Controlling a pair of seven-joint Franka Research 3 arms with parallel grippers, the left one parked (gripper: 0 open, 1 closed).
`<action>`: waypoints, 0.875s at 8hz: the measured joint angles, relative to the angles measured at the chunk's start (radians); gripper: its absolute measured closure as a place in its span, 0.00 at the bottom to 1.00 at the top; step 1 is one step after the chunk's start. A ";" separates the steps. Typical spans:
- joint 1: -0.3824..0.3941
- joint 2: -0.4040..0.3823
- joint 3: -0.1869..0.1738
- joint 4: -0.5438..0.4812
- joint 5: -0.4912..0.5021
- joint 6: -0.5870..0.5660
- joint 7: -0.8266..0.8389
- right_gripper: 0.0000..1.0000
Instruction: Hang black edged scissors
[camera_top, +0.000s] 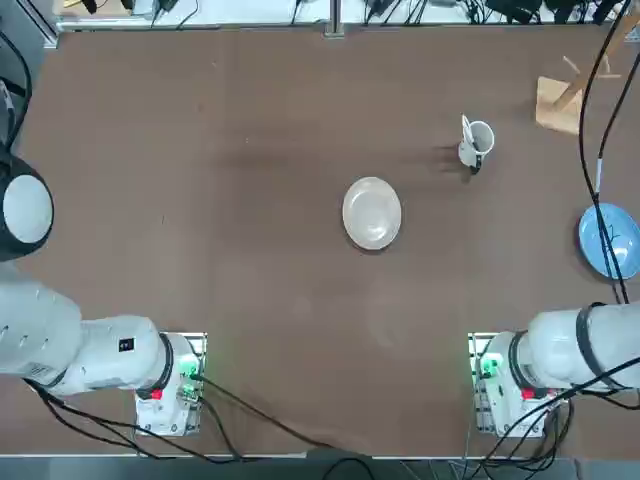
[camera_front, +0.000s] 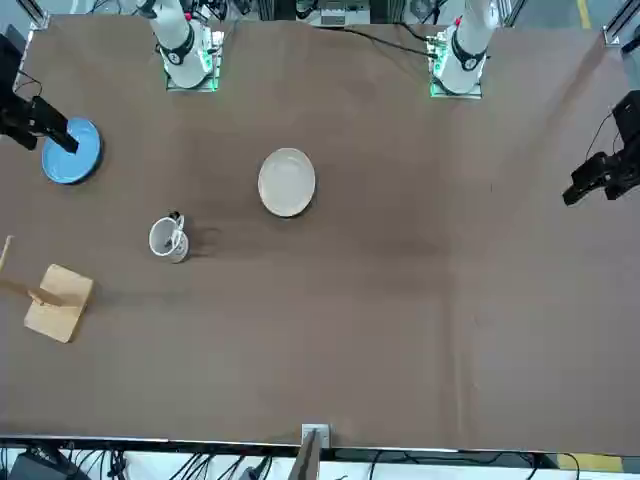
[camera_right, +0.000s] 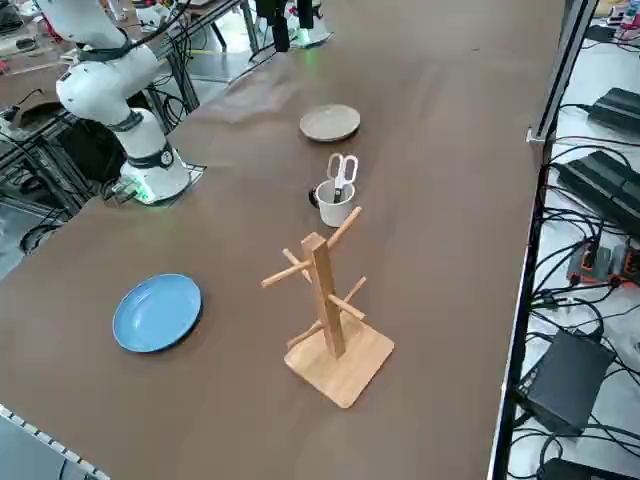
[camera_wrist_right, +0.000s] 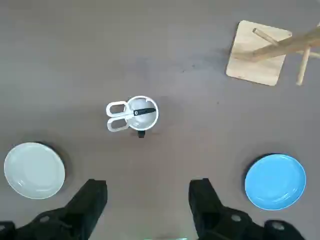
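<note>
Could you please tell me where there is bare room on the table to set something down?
The widest bare patch lies on the robot's left, between the white plate and the left arm. Another lies between that plate and the right arm's base. It is crowded at the mug holding the scissors, with the wooden rack close by.

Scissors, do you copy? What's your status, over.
Right gripper open, holding nothing. Scissors standing in the white mug, handles up, not hung. Wooden rack bears nothing; nothing seen blocking the handles.
</note>
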 joint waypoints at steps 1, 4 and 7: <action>0.000 0.000 0.000 0.000 0.000 0.000 0.000 0.00; 0.002 0.001 0.006 0.000 0.005 0.000 0.018 0.00; 0.075 0.061 0.038 -0.019 -0.030 0.046 0.101 0.00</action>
